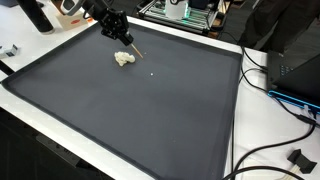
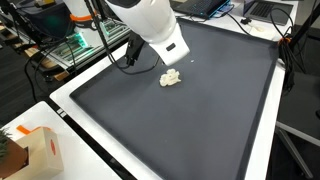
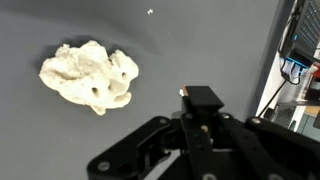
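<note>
The black end effector (image 1: 122,38) hovers just beside a white lump of dough or modelling clay on the dark grey desk mat (image 1: 150,110); it is nearly closed, on a thin wooden stick.

Place: a robotics lab bench, with lab gear crowded round one work surface.
Work surface: a large black mat (image 1: 150,110) covers a white table (image 1: 238,130) and fills the middle of both exterior views.
Robot: a white arm (image 2: 150,25) with a black gripper (image 1: 124,40) stands over the mat's upper left.
Electronics: a metal-slatted stand lit by a green light sits at the left edge in an exterior view.
Cables: black cables (image 1: 272,85) loop over the table at the right of the frame.
Computers: a dark case (image 1: 298,72) with a blue light stands at the right edge, and what looks like a laptop (image 2: 200,8) sits at top centre.
Clutter: a cardboard box (image 2: 35,150) sits at lower left.
</note>
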